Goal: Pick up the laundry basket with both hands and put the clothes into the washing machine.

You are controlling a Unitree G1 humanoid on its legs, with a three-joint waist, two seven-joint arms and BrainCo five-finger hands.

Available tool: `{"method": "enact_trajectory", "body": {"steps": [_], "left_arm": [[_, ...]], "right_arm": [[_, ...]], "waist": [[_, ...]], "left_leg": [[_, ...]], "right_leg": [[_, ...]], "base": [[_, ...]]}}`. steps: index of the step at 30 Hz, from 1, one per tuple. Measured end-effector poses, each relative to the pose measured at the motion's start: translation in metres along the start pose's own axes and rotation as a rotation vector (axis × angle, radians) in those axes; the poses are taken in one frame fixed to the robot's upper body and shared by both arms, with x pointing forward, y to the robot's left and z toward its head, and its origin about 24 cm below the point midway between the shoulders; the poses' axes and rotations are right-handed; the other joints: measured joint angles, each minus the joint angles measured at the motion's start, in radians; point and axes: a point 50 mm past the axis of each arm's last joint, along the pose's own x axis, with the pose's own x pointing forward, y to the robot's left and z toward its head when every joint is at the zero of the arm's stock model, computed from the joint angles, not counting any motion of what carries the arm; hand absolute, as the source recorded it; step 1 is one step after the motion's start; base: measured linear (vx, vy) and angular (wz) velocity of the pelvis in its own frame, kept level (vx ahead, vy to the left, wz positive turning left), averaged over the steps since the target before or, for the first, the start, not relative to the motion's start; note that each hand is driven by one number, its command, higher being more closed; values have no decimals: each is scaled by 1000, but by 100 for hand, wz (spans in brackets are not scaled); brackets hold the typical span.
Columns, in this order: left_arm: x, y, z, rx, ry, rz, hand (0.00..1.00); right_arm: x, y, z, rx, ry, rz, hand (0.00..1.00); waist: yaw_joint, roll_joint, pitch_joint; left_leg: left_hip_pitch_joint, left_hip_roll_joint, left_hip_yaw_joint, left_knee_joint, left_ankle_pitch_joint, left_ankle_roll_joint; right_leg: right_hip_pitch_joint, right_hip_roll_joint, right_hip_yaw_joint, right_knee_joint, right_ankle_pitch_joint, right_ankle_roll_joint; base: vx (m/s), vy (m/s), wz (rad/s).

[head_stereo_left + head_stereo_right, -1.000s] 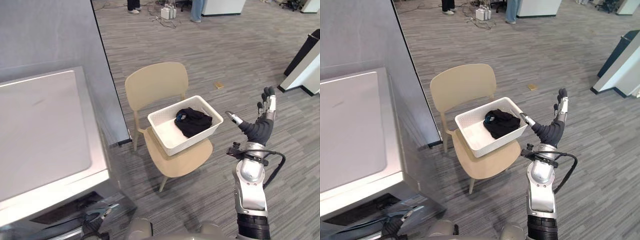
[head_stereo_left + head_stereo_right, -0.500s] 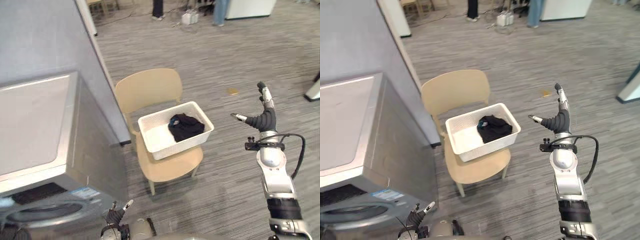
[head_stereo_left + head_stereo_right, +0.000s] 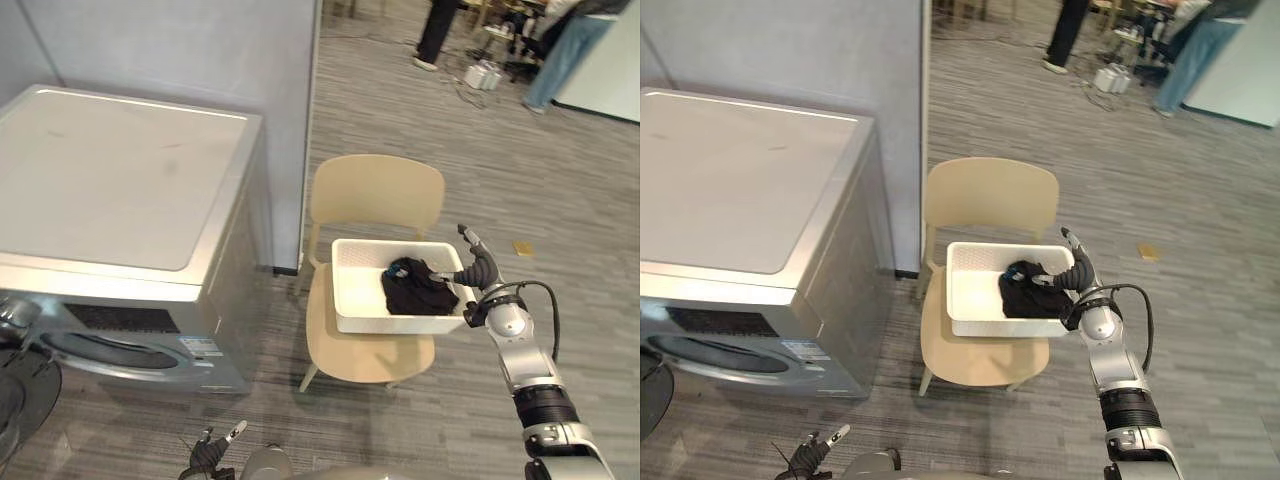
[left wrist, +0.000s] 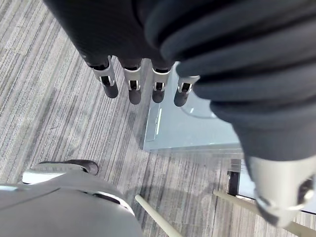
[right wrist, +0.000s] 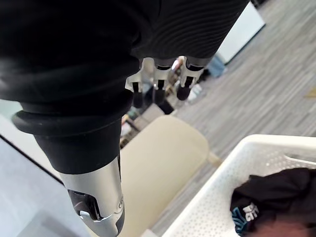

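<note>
Since the earlier frame the right hand (image 3: 482,272) has come from well apart to the right short end of the laundry basket (image 3: 392,322); the whole picture has also shifted, so the camera itself has moved. Its fingers (image 5: 157,94) are straight and spread, and they hold nothing. The thumb points toward the basket rim, but I cannot tell if it touches the rim.

From these fingers the basket lies at about 9 o'clock, just beside the palm. In the left eye view its long axis runs from 9 to 3 o'clock. It stands on the seat of a beige chair (image 3: 375,195), and the black clothes (image 3: 418,290) lie in its right half, close to the right hand.

The left hand (image 3: 207,452) hangs low at about 7 o'clock from the basket, well apart from it. Its fingers (image 4: 134,89) are straight and relaxed and also hold nothing. So the right hand is much nearer, and I judge the left one must first reach the basket's left short end at 9 o'clock before a lift with both hands. The washing machine (image 3: 120,210) stands further out, at 9 o'clock from the chair.
</note>
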Motion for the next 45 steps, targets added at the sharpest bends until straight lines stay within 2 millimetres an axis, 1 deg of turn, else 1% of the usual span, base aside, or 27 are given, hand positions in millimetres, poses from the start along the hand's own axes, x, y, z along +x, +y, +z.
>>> {"method": "enact_trajectory", "body": {"steps": [1,2,3,4,5,6,8,9,10,12,13,15,17,18,19,21,23,24,25,27,30,32,34,37,40,43,45], "left_arm": [[0,-1,2,1,-4,-2,0],[1,-1,4,0,-10,-3,0],[1,1,4,3,-12,1,0],[2,4,5,9,-14,8,0],[3,10,7,20,-24,20,0],[4,8,10,24,-29,16,0],[4,-7,12,2,-33,-20,0],[4,-10,13,-7,-34,-30,0],[4,-11,13,-11,-34,-36,0],[5,-14,18,-20,-47,-40,0],[5,-14,20,-20,-51,-40,0],[9,-16,36,-34,-101,-43,0],[10,-17,46,-54,-131,-44,0],[11,-19,56,-61,-165,-46,0],[11,-19,58,-62,-170,-45,0],[12,-21,72,-73,-218,-40,0],[12,-25,84,-103,-253,-47,0],[11,-29,93,-124,-279,-57,0],[10,-31,98,-133,-294,-63,0],[5,-42,115,-193,-359,-98,0],[-1,-50,131,-271,-427,-139,0],[-5,-51,141,-347,-467,-161,0],[-7,-53,148,-400,-490,-179,0],[-10,-55,154,-429,-512,-195,0],[-13,-57,160,-467,-533,-211,0],[-17,-59,169,-496,-563,-228,0],[-24,-61,182,-532,-614,-252,0]], "right_arm": [[0,-3,-3,-22,10,2,0],[0,-7,-11,-46,40,5,0],[3,-9,-16,-55,66,8,0],[5,-8,-16,-58,72,13,0],[10,-8,-14,-61,72,20,0],[22,-17,-8,-89,64,10,0],[31,-31,0,-134,50,-6,0],[33,-37,-1,-155,58,-12,0],[32,-41,-8,-167,87,-12,0],[32,-50,-12,-188,108,-25,0],[32,-52,-11,-190,107,-29,0],[43,-70,5,-195,70,-87,0],[51,-76,21,-187,28,-121,0],[56,-80,32,-184,0,-135,0],[57,-80,34,-184,-5,-135,0],[66,-86,50,-169,-40,-158,0],[70,-89,55,-162,-43,-167,0],[71,-90,54,-159,-27,-167,0],[71,-89,52,-158,-18,-166,0],[71,-89,44,-158,20,-160,0],[70,-94,38,-145,50,-164,0],[71,-102,35,-150,73,-173,0],[70,-119,37,-161,79,-205,0],[73,-129,39,-186,97,-228,0],[73,-134,36,-234,129,-219,0],[74,-144,39,-290,137,-226,0],[72,-158,44,-346,128,-267,0]], "waist": [[-1,2,1],[2,-2,-1],[6,-9,0],[6,-22,3],[7,-50,14],[27,-26,28],[37,26,56],[38,41,68],[41,48,76],[35,67,112],[33,68,119],[29,68,181],[38,62,199],[58,59,215],[59,59,215],[61,57,216],[65,52,234],[68,52,251],[68,51,256],[68,52,269],[68,53,280],[67,53,299],[67,53,308],[71,52,327],[81,53,348],[80,62,370],[81,68,382]], "left_leg": [[-9,1,-21,9,-1,-8],[-32,4,-40,42,3,-34],[-55,0,-61,87,-6,-52],[-66,-7,-70,105,-6,-61],[-79,-24,-81,125,-13,-85],[-118,-1,-116,149,-17,-112],[-155,35,-148,125,0,-137],[-170,46,-164,89,18,-151],[-178,48,-183,37,65,-165],[-192,57,-209,-11,116,-176],[-196,57,-209,-13,122,-175],[-222,58,-208,-15,138,-173],[-243,60,-193,-15,141,-170],[-250,62,-167,-15,142,-169],[-256,63,-162,-15,142,-169],[-306,69,-125,-20,161,-162],[-323,72,-110,-34,178,-160],[-329,73,-106,-35,182,-160],[-333,73,-105,-35,183,-160],[-358,76,-91,-35,196,-159],[-383,77,-89,-37,201,-160],[-393,78,-88,-42,206,-160],[-420,80,-79,-53,216,-161],[-446,90,-62,-52,216,-162],[-466,104,-44,-51,219,-166],[-495,110,-36,-52,226,-168],[-520,109,-28,-71,246,-169]], "right_leg": [[-17,-7,21,-13,3,2],[-41,-24,50,-53,18,14],[-57,-47,55,-115,68,25],[-64,-54,54,-153,118,33],[-80,-62,55,-200,235,56],[-93,-32,44,-204,195,85],[-102,7,13,-248,216,63],[-115,21,-12,-260,223,55],[-134,24,-35,-259,225,51],[-135,21,-93,-257,223,42],[-135,21,-98,-256,223,42],[-158,14,-120,-235,222,41],[-183,9,-118,-224,222,38],[-199,-2,-113,-225,226,33],[-203,-3,-114,-226,226,32],[-255,-15,-121,-231,238,34],[-270,-14,-123,-254,268,29],[-271,-13,-123,-267,279,30],[-274,-13,-123,-270,282,31],[-290,-13,-132,-280,290,32],[-310,-14,-140,-281,291,31],[-321,-15,-143,-281,291,31],[-353,-14,-143,-281,295,27],[-389,-6,-133,-281,304,23],[-423,3,-118,-277,306,20],[-462,5,-117,-265,306,20],[-501,1,-119,-251,305,20]], "base": [[107,-149,112],[115,-223,101],[118,-262,93],[83,-256,77],[60,-372,47],[41,-352,26],[-2,-248,16],[-40,-222,45],[-25,-253,52],[-11,-155,58],[-50,-71,55],[-99,-28,28],[-139,25,-2],[-115,37,-10],[-108,50,-11],[-91,28,-3],[-29,19,-10],[9,8,-8],[0,0,0],[23,3,5],[25,-2,5],[16,0,2],[4,-1,-2],[-3,-7,-16],[6,-28,-18],[-4,-23,-8],[0,0,0]]}}
